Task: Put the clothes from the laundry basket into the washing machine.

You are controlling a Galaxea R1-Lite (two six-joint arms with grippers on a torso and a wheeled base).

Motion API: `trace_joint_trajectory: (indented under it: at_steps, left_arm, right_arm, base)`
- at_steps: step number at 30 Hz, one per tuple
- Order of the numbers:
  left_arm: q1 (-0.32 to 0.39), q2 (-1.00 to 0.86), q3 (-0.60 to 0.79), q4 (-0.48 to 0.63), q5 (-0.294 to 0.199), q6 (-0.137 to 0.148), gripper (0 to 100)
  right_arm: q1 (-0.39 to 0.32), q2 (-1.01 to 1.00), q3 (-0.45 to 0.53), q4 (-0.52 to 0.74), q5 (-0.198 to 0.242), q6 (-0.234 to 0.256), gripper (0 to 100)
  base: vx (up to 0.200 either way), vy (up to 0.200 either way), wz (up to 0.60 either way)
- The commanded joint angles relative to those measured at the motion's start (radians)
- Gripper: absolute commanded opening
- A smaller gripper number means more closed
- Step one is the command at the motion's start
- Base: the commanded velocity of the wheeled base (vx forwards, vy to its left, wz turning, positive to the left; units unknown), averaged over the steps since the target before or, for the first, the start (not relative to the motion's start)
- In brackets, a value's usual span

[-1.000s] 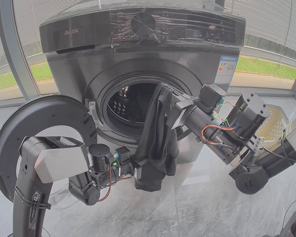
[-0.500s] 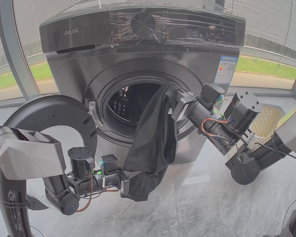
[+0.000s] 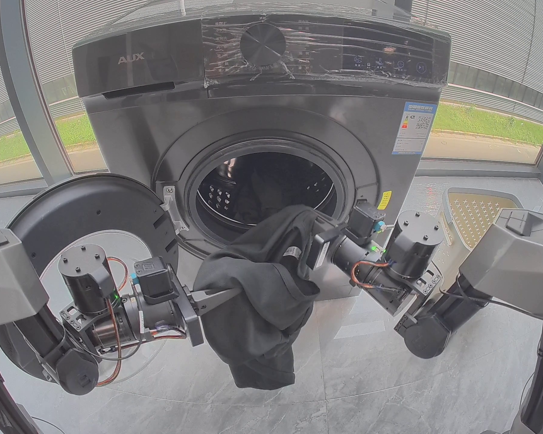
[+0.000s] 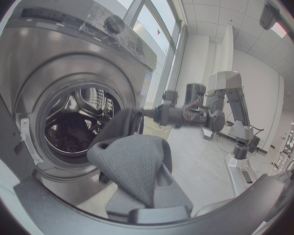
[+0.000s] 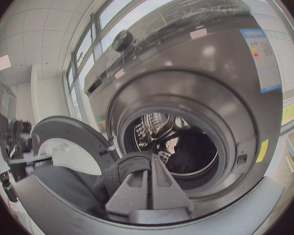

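A black garment (image 3: 265, 296) hangs stretched between my two grippers in front of the washing machine (image 3: 259, 110), just below its open drum (image 3: 265, 188). My left gripper (image 3: 229, 295) is shut on the garment's left edge. My right gripper (image 3: 311, 242) is shut on its upper right corner near the drum's lower rim. In the left wrist view the cloth (image 4: 134, 160) drapes over the fingers and partly hides them. The right wrist view shows the fingers (image 5: 135, 186) pressed together on a dark fold (image 5: 121, 173). More dark clothing (image 5: 192, 150) lies inside the drum. The cream laundry basket (image 3: 482, 212) stands at the right.
The round machine door (image 3: 84, 212) is swung open to the left, close behind my left arm. Grey tiled floor (image 3: 356, 381) lies in front of the machine. Windows surround the machine at the back.
The right gripper has come down from the drum's right rim to below its opening, bringing the garment's top with it. The left gripper pulled its edge leftward, then rose, spreading the cloth.
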Motion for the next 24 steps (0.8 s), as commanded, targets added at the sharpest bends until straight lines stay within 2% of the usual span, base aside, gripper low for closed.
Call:
trace_joint_trajectory:
  at_steps: [1, 7, 8, 10, 13, 14, 15, 17, 20, 24]
  left_arm:
    - [0.019, -0.040, -0.021, 0.001, 0.001, -0.003, 0]
    - [0.019, -0.038, -0.024, 0.001, 0.005, -0.002, 0]
    - [0.019, -0.037, -0.024, 0.001, 0.005, -0.002, 0]
    - [0.022, -0.037, -0.027, 0.001, 0.011, -0.002, 0]
    - [0.036, -0.037, -0.039, 0.001, 0.060, 0.000, 0]
    - [0.036, -0.037, -0.039, 0.001, 0.060, 0.000, 0]
    - [0.041, -0.038, -0.045, -0.001, 0.113, 0.014, 0]
    - [0.041, -0.058, -0.038, 0.001, 0.161, 0.012, 0]
    - [0.041, -0.087, -0.032, 0.001, 0.169, 0.004, 0]
    - [0.042, -0.092, -0.029, 0.001, 0.187, 0.011, 0]
  right_arm:
    - [0.011, 0.028, 0.063, -0.002, 0.009, -0.002, 0]
    - [0.015, 0.023, 0.075, -0.002, 0.010, -0.002, 0]
    - [0.015, 0.020, 0.074, -0.003, 0.009, -0.002, 100]
    - [0.015, 0.013, 0.083, 0.000, 0.009, -0.002, 100]
    - [0.012, -0.029, 0.183, 0.004, 0.012, -0.015, 100]
    - [0.012, -0.029, 0.183, 0.004, 0.012, -0.015, 100]
    - [0.001, -0.059, 0.284, 0.007, 0.021, -0.038, 100]
    - [-0.014, -0.092, 0.408, -0.009, 0.061, -0.057, 100]
    - [-0.051, -0.161, 0.523, -0.032, 0.073, -0.061, 100]
    - [-0.111, -0.236, 0.580, -0.031, 0.073, -0.063, 100]
  base:
    - [0.000, 0.000, 0.00]
    - [0.000, 0.000, 0.00]
    - [0.000, 0.000, 0.00]
    - [0.000, 0.000, 0.00]
    - [0.000, 0.000, 0.00]
    - [0.000, 0.000, 0.00]
    - [0.000, 0.000, 0.00]
    - [0.000, 0.000, 0.00]
    - [0.000, 0.000, 0.00]
    - [0.000, 0.000, 0.00]
